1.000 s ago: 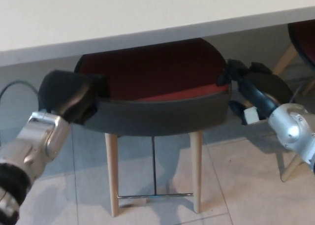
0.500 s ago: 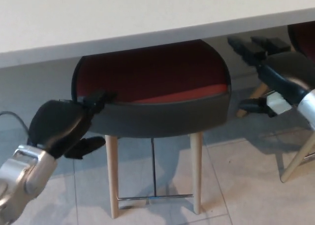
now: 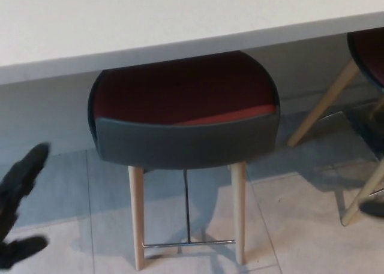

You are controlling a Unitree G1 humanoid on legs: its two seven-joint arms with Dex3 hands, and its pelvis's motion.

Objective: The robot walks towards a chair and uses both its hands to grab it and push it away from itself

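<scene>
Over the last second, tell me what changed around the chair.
Both hands let go of the chair and pulled back: the left hand moved out to the left edge, blurred; the right hand almost left the view. The chair stayed tucked under the table.

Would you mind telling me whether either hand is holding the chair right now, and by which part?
Nothing is held. The left hand hangs blurred low at the left edge, clear of the chair; the right hand is just in view at the right edge.
</scene>
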